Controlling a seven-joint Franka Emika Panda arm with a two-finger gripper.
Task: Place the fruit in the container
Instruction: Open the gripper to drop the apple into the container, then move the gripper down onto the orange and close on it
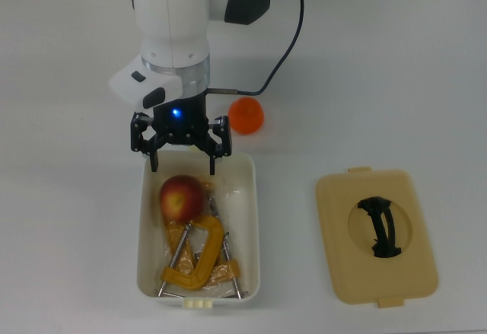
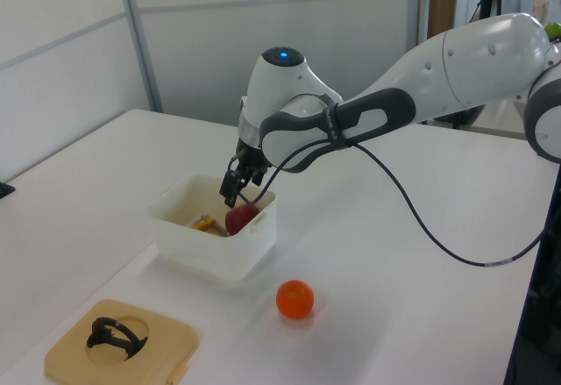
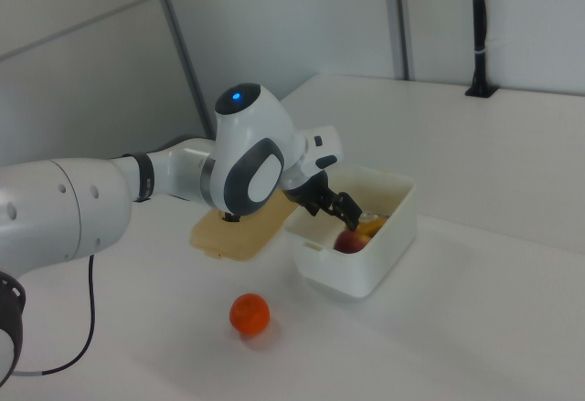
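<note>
Red apple (image 1: 181, 196) lies in the white container (image 1: 247, 220) just below the spread, empty jaws of the gripper (image 1: 182, 148), resting against the yellow clamps (image 1: 194, 254), evidently just let go, while the orange (image 1: 246, 116) sits on the tabletop (image 1: 380, 75) beside the jaws, outside the container.

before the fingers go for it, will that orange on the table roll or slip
The orange is round and sits alone on the smooth white table, so a nudge would likely roll it. Its rind looks smooth, so an off-centre pinch might squirt it sideways. It probably holds firm.
</note>
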